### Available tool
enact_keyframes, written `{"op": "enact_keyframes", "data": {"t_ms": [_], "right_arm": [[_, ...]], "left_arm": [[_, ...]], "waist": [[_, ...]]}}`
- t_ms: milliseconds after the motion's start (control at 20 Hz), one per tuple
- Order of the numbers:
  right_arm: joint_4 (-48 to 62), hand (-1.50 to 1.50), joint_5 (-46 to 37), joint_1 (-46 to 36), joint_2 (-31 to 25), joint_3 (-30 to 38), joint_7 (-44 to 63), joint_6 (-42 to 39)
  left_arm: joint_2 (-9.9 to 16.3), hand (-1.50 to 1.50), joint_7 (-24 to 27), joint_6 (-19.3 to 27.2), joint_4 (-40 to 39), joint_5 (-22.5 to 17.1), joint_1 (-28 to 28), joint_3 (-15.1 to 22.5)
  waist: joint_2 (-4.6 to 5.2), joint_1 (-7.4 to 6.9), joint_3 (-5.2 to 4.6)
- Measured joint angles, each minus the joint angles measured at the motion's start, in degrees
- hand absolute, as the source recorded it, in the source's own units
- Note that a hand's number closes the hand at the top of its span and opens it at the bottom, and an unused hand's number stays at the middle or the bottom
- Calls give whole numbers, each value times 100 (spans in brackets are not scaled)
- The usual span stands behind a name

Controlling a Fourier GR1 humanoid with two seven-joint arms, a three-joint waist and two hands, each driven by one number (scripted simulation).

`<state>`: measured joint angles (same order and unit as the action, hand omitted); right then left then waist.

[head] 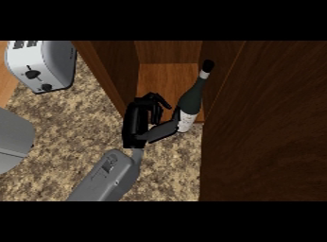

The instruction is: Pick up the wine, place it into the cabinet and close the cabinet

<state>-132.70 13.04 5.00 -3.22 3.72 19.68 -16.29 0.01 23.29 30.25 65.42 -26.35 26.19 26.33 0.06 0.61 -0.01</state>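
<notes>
The dark wine bottle (192, 100) with a white label stands upright at the front right of the cabinet's wooden floor (163, 80), inside the opening. My left hand (140, 122) is just left of it, over the cabinet's front edge. Its fingers are relaxed and a little bent, apart from the glass. Only the thumb stretches right, to the bottle's lower part. The cabinet door (271, 123) stands open as a large dark panel at the right. My right hand does not show.
A silver toaster (40, 64) sits at the back left on the speckled counter (62, 127). A large grey shape (2, 139) fills the left edge. The cabinet's left wall (110, 71) rises beside my hand.
</notes>
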Motion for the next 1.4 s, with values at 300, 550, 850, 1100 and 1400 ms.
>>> {"op": "enact_keyframes", "data": {"t_ms": [300,550,850,1100,1400], "right_arm": [[45,-150,104,-131,-52,87,109,33],[183,-150,13,-49,15,37,-49,-13],[-12,-150,-3,-18,53,-69,85,43],[266,-150,120,-125,-40,140,-30,-39],[289,-150,64,-115,8,41,-63,-46]], "left_arm": [[0,150,365,-47,-691,-429,193,13],[0,150,781,-225,-1265,-823,300,-22],[0,150,1394,-769,-1924,-1534,394,-82],[-1,150,1609,-959,-2386,-2016,719,75],[-1,150,1778,-1271,-3199,-2469,1384,65]], "waist": [[1,-4,0],[4,9,-1],[10,31,-2],[11,33,-1],[20,72,-3]]}}
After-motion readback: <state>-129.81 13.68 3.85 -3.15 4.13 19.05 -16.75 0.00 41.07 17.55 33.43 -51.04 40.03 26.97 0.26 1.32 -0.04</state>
